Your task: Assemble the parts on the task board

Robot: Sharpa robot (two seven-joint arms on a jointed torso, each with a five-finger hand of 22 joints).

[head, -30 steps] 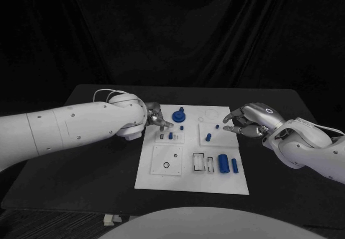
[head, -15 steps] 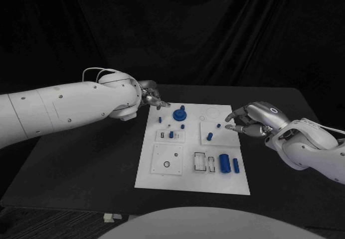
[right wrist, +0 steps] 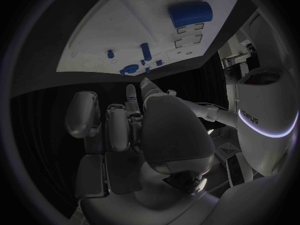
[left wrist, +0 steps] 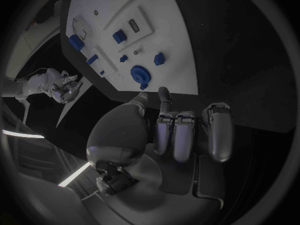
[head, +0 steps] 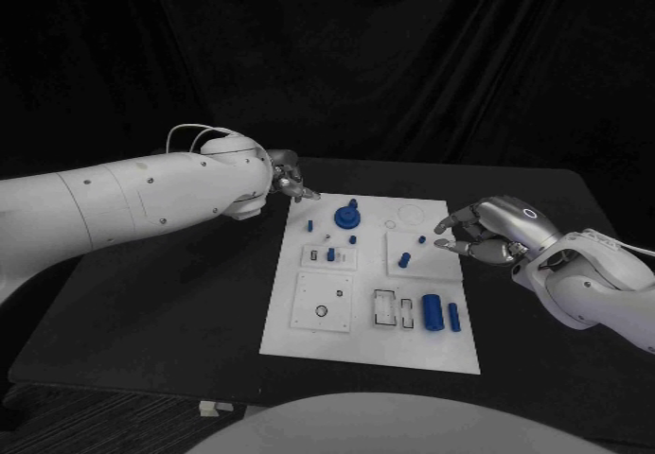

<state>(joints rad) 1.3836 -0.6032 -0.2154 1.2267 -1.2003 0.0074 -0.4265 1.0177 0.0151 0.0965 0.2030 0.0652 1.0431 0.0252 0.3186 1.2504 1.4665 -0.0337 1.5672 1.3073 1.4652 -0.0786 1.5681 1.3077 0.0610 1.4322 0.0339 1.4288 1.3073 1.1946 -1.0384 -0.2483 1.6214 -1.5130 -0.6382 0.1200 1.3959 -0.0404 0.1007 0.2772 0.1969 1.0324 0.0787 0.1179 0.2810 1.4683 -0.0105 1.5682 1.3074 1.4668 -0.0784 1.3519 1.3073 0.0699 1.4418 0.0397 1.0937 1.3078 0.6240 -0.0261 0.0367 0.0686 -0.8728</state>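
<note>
Nearest the robot, the task board (head: 308, 342) lies in the middle of the black desk (head: 178, 312). Its near end carries a large blue cylinder (head: 432, 310) with a slimmer blue rod (head: 453, 317) just beside it. Further along stand small blue pegs (head: 405, 260), and near the far end stands a blue round part (head: 346, 218) with a post.

The right hand (head: 473, 236) hovers at the board's right edge, fingers curled loosely, grasping nothing that can be seen; it has barely shifted over the last second.

The left hand (head: 290, 179) is the one that has changed. A second ago it was over the small pegs at the board's far left; now it hovers over the far left corner. The left wrist view shows its fingers (left wrist: 185, 135) bent inward with nothing between them. That reads as a retreat after a placement, so the next part is probably due.

The only legible writing is on the robot's own body in the right wrist view, too partial to read with confidence.
</note>
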